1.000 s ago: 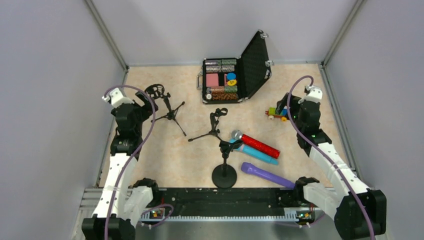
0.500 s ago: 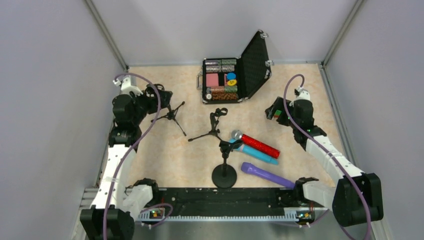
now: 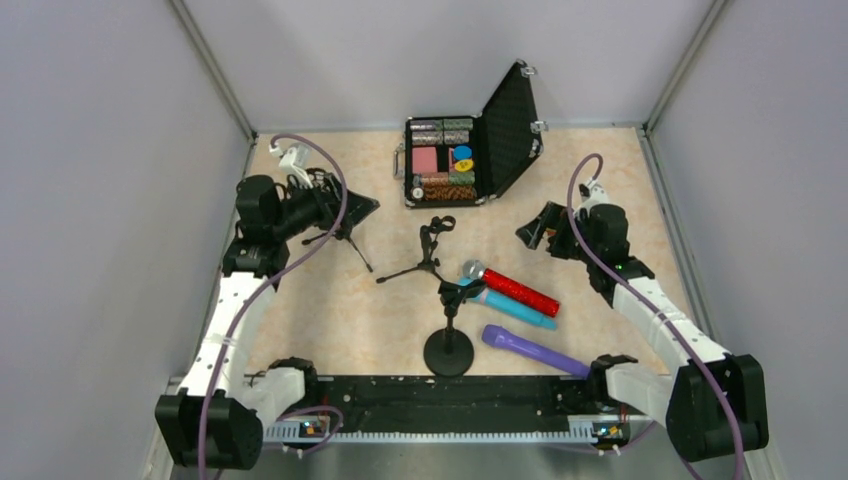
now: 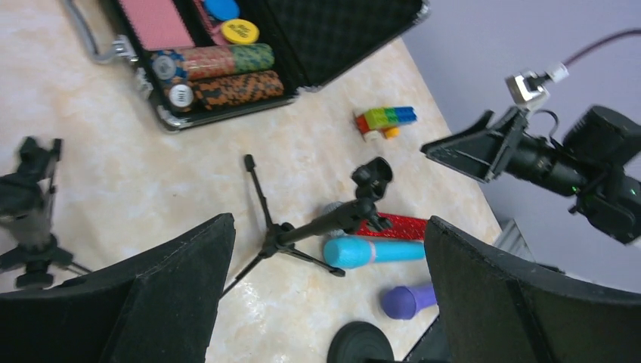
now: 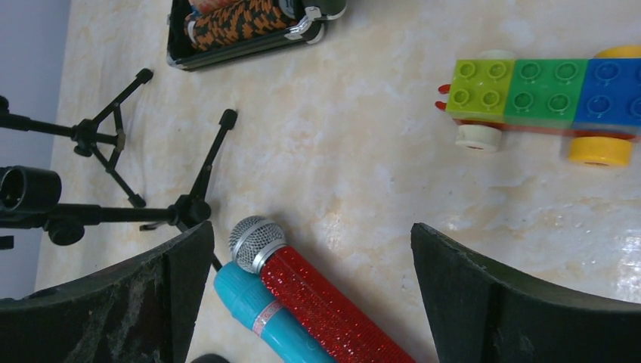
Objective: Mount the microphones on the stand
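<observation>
You are holding the left gripper [image 3: 352,207] and right gripper [image 3: 533,230] wide and empty, because the red microphone [image 3: 515,290], blue microphone [image 3: 518,311] and purple microphone [image 3: 530,350] are lying unclipped beside the round-base stand [image 3: 449,348].

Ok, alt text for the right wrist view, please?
Open right gripper looks down at a glittery red mic lying beside a blue mic on the table. Two tripod stands are at left, a brick car upper right, a chip case at the top edge.
</observation>
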`<action>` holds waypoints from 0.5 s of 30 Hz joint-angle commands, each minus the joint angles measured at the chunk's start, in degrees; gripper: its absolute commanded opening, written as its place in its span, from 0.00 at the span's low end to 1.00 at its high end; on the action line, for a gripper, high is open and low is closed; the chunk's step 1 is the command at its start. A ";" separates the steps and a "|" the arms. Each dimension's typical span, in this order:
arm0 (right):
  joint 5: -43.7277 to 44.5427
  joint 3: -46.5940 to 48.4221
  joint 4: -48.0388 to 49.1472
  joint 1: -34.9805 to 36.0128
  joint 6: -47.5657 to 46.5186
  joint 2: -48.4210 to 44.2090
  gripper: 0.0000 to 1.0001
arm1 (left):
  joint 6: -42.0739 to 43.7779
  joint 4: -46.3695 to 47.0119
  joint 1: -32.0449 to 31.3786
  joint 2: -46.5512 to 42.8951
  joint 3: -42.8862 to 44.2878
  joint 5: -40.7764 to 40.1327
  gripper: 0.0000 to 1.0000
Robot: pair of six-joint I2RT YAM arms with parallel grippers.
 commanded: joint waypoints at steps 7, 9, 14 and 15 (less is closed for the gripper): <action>-9.09 1.20 0.21 0.06 -4.23 0.41 0.99 | 5.77 -2.28 -6.63 -1.04 8.10 5.57 0.99; -10.30 1.45 0.21 0.10 -4.74 1.21 0.99 | 3.12 -1.11 -6.81 0.72 9.18 6.04 0.99; -12.05 3.78 -4.37 0.06 -7.52 3.62 0.99 | -1.59 2.58 -6.81 5.28 11.54 8.83 0.99; -12.43 4.05 -4.81 0.16 -7.95 4.14 0.99 | -2.01 3.22 -6.81 5.80 12.13 8.83 0.99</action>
